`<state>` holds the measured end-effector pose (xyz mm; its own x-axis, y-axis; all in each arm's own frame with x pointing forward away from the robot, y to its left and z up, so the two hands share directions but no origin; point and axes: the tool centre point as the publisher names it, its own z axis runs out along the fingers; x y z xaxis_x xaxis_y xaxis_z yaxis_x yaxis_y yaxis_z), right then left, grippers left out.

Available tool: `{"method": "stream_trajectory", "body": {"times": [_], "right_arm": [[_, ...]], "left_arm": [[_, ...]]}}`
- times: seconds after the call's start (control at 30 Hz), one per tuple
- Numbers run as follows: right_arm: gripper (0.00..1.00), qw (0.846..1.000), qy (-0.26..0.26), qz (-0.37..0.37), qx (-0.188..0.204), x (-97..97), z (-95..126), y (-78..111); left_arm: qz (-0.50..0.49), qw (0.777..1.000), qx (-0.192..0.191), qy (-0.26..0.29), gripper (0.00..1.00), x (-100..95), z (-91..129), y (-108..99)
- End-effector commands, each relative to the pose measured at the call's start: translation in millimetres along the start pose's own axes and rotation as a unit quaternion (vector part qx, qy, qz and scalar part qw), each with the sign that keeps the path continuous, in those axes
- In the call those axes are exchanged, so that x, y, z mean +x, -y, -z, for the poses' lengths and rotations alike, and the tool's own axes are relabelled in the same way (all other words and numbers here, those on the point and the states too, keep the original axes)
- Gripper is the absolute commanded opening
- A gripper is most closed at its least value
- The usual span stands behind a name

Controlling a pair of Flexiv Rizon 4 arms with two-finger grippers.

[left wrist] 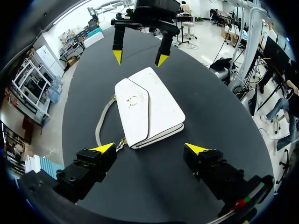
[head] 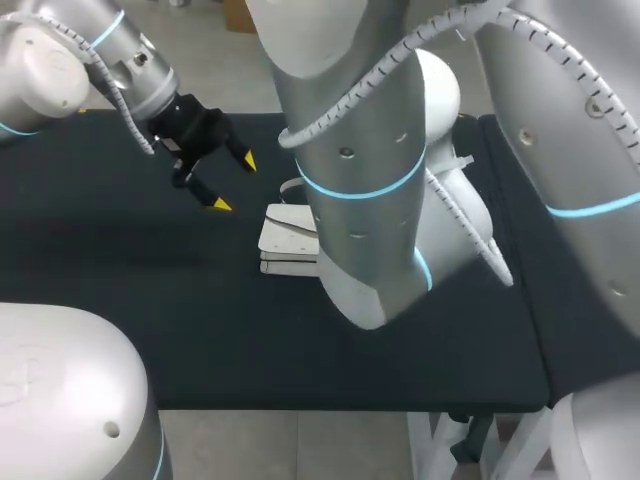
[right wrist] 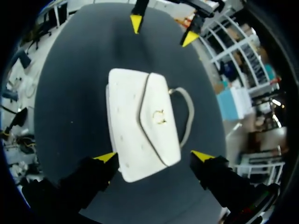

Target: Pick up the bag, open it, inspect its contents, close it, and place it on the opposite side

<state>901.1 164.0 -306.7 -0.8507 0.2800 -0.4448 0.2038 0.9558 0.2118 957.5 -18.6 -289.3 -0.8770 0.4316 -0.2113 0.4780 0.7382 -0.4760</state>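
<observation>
Bag (left wrist: pixel 148 108) — white, gold-clasped, closed, lying flat.

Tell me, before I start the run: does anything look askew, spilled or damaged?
Nothing stands out. The white flap handbag lies flat and closed on the black table; the left gripper and right gripper are open.
</observation>
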Motion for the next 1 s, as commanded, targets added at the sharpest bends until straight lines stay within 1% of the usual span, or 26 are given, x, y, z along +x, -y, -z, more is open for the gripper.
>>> {"method": "stream_trajectory", "body": {"times": [0.03, 0.1, 0.23, 0.27, 0.33, 0.37, 0.43, 0.47, 0.5, 0.57, 0.6, 0.63, 0.7, 0.73, 0.83, 0.97, 1.0], "right_arm": [[1.0, 0.998, -0.015, -0.031, -0.051, -8.1, 5, 7.4], [1.0, 0.995, -0.042, -0.052, -0.076, -16.3, 8, 10.8], [1.0, 0.991, -0.065, -0.079, -0.091, -27.3, 12, 17.6], [1.0, 0.988, -0.077, -0.088, -0.102, -29.8, 13, 19.4], [1.0, 0.987, -0.079, -0.098, -0.104, -34.0, 14, 22.3], [1.0, 0.984, -0.089, -0.102, -0.117, -36.3, 15, 24.3], [1.0, 0.982, -0.091, -0.11, -0.124, -38.5, 16, 27.6], [1.0, 0.978, -0.103, -0.115, -0.139, -40.0, 15, 29.6], [1.0, 0.977, -0.107, -0.117, -0.144, -41.4, 15, 31.4], [1.0, 0.969, -0.128, -0.125, -0.169, -43.6, 14, 34.6], [1.0, 0.967, -0.132, -0.127, -0.176, -44.4, 13, 35.9], [1.0, 0.961, -0.149, -0.129, -0.194, -44.5, 12, 36.9], [1.0, 0.957, -0.16, -0.129, -0.205, -45.7, 11, 38.5], [1.0, 0.95, -0.176, -0.127, -0.225, -46.2, 11, 38.9], [1.0, 0.939, -0.196, -0.128, -0.251, -48.9, 10, 40.8], [1.0, 0.927, -0.228, -0.126, -0.27, -53.2, 9, 42.5], [1.0, 0.926, -0.232, -0.126, -0.269, -54.4, 9, 42.7]], "left_arm": [[0.0, 1.0, 0.0, -0.004, 1.0, -3.2, -1, 0], [0.0, 1.0, 0.0, -0.004, 1.0, -3.4, -1, 1], [0.0, 1.0, -0.001, -0.006, 1.0, -3.3, -2, 1], [0.0, 1.0, -0.001, -0.007, 1.0, -3.3, -2, 2], [0.0, 1.0, -0.002, -0.007, 1.0, -3.2, -2, 2], [0.0, 1.0, -0.002, -0.007, 1.0, -3.1, -1, 2], [0.0, 1.0, -0.002, -0.007, 1.0, -3.1, -1, 3], [0.0, 1.0, -0.002, -0.006, 1.0, -3.2, -1, 3], [0.0, 1.0, -0.002, -0.006, 1.0, -3.2, -1, 3], [0.0, 1.0, -0.003, -0.007, 1.0, -3.4, -1, 4], [0.0, 1.0, -0.003, -0.007, 1.0, -3.5, -1, 4], [0.0, 1.0, -0.003, -0.007, 1.0, -3.7, -2, 5], [0.0, 1.0, -0.004, -0.008, 1.0, -4.2, -2, 5], [0.0, 1.0, -0.004, -0.008, 1.0, -4.5, -2, 6], [0.0, 1.0, -0.005, -0.008, 1.0, -4.9, -2, 6], [0.001, 1.0, -0.008, -0.009, 1.0, -5.1, -2, 7], [0.001, 1.0, -0.009, -0.009, 1.0, -5.2, -2, 8]]}}
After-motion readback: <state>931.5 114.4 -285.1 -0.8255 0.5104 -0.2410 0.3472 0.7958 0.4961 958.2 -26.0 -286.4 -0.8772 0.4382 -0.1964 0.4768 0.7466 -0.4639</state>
